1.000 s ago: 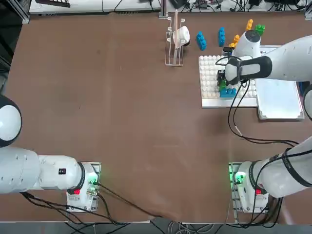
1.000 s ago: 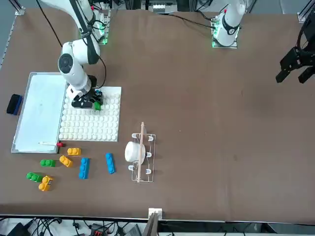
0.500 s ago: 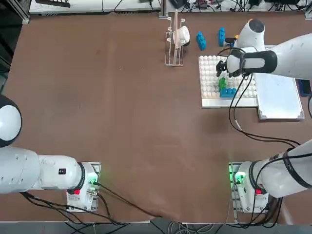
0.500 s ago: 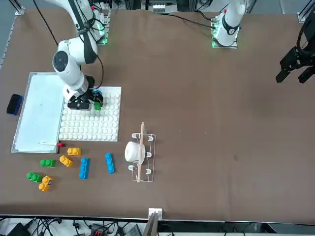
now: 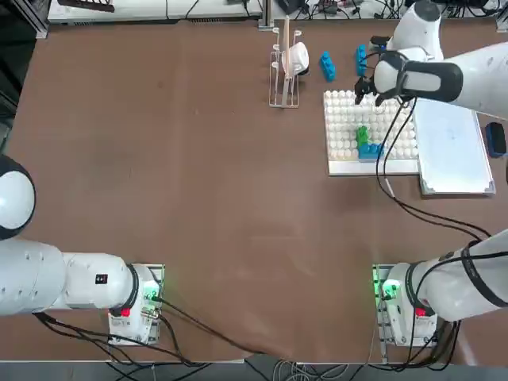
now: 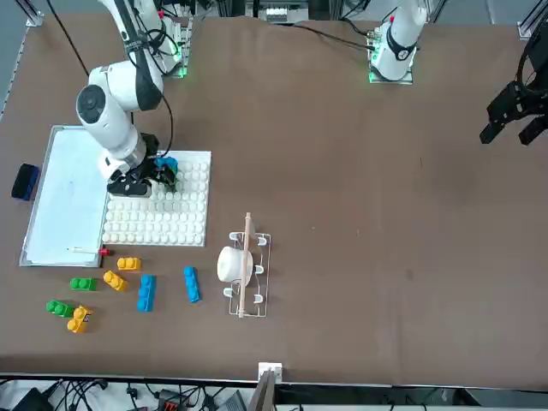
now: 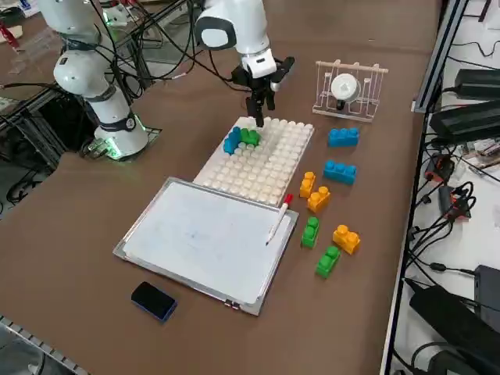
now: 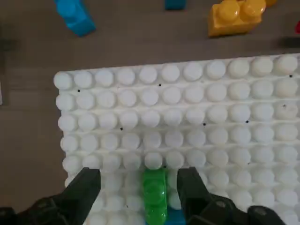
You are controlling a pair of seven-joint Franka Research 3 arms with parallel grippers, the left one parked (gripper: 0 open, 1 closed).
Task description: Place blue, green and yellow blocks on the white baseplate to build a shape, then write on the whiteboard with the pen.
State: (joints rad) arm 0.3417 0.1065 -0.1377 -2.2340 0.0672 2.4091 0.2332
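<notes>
Having been raised clear of the white baseplate point(image 5: 343, 135), the right gripper point(image 7: 260, 107) is held spread and empty above it. A green block point(image 5: 363, 135) has been left studded beside a blue block point(image 5: 370, 149).

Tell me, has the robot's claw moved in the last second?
Yes. The right gripper let go of the green block and pulled back toward the white baseplate's far edge.

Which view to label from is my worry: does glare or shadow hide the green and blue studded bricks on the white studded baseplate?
Top view: no glare, green studded brick and blue studded brick clear on the white studded baseplate. Front view: the arm partly covers them. Right side view: both unshadowed, open right gripper above the plate. Right wrist view: only soft stud shadows.
</notes>
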